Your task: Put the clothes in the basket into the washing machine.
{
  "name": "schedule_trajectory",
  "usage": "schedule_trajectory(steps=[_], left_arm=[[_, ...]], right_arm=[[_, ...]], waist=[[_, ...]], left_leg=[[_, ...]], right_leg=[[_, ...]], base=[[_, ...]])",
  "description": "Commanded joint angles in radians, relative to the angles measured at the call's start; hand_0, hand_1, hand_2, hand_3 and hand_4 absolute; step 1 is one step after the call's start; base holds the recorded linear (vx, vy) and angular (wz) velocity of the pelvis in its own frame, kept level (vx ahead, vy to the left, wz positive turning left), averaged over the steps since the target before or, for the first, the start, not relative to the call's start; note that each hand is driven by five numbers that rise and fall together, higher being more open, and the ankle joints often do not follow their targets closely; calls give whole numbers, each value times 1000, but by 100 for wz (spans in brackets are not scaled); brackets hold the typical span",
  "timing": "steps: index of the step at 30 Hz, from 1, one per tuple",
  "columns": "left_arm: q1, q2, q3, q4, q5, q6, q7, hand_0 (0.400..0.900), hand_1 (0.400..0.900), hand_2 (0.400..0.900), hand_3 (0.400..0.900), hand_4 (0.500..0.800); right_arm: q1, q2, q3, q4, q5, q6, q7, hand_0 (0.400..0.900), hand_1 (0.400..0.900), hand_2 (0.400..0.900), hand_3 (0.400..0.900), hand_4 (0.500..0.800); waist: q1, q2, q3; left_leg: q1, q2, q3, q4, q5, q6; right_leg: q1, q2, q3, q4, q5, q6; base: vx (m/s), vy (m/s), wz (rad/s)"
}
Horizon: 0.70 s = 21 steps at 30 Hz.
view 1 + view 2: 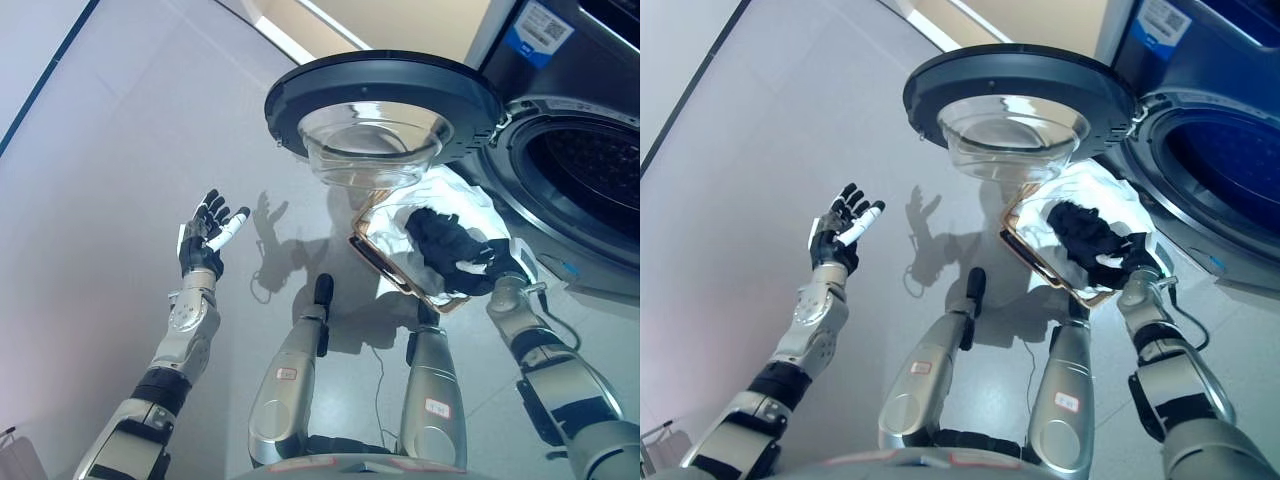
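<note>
Left hand [208, 238] is raised over the bare grey floor [110, 200], well apart from everything else, with its fingers spread and straight and nothing in it; one white-covered finger points up toward the washer. Right hand [470, 262] is closed on a dark garment at the right end of the basket [385, 262], and the basket sits tilted with its open side turned up toward the camera. Its rim shows as a tan and dark band running from upper left to lower right. Inside lies white cloth [455, 198], bunched and spilling toward the washer side, and on top of it the dark garment [432, 230] is held in the gripping hand. The fingers grip that dark cloth, and both are black. Washer [1200, 150] stands at the right, dark grey, with its drum opening [590, 165] facing the basket and close to it. Its round door [385, 100] is swung fully open to the left, and the clear glass bowl [372, 148] of the door bulges down just above the basket's far edge. All the clothes are in the basket, outside the drum.
</note>
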<state>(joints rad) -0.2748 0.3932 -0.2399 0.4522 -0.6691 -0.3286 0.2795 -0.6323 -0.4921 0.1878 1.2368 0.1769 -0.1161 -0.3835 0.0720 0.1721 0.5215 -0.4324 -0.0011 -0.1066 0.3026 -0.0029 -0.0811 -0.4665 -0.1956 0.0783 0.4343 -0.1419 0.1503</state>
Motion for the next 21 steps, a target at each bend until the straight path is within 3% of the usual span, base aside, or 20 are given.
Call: schedule_trajectory(steps=[1, 9, 14, 21], left_arm=[[-39, -20, 92, -67, 1, -69, 38, 900, 900, 900, 900, 800], [-11, -50, 75, -97, -10, -59, 28, 900, 900, 900, 900, 800], [-12, -57, 70, -99, -29, -55, 21, 900, 900, 900, 900, 800], [-7, -38, 75, -103, -48, -59, 2, 900, 900, 900, 900, 800]], right_arm=[[-60, -41, -84, -19, 264, -120, -29, 400, 400, 400, 400, 500], [-145, 6, -292, -51, 795, -257, 59, 400, 400, 400, 400, 500], [-187, -14, -395, -80, 1011, -328, 111, 400, 400, 400, 400, 500], [-260, -189, -467, -110, 1091, -383, 113, 400, 400, 400, 400, 500]], waist=[[-12, 73, -2], [-16, 124, -2], [-15, 148, -12], [-9, 153, -46]], left_leg=[[-53, 59, -52, -61, 94, -53], [-54, 46, -36, -70, 84, -62], [-59, 41, -34, -85, 95, -68], [-39, 42, -42, -130, 101, -78]], right_leg=[[17, -49, 28, -12, 61, 5], [-8, -66, 48, 9, 38, 4], [-25, -71, 53, 14, 40, 6], [-14, -79, 40, 17, 16, 10]], base=[[15, 12, -4], [10, 2, 1], [19, 3, 3], [44, -15, 5]])
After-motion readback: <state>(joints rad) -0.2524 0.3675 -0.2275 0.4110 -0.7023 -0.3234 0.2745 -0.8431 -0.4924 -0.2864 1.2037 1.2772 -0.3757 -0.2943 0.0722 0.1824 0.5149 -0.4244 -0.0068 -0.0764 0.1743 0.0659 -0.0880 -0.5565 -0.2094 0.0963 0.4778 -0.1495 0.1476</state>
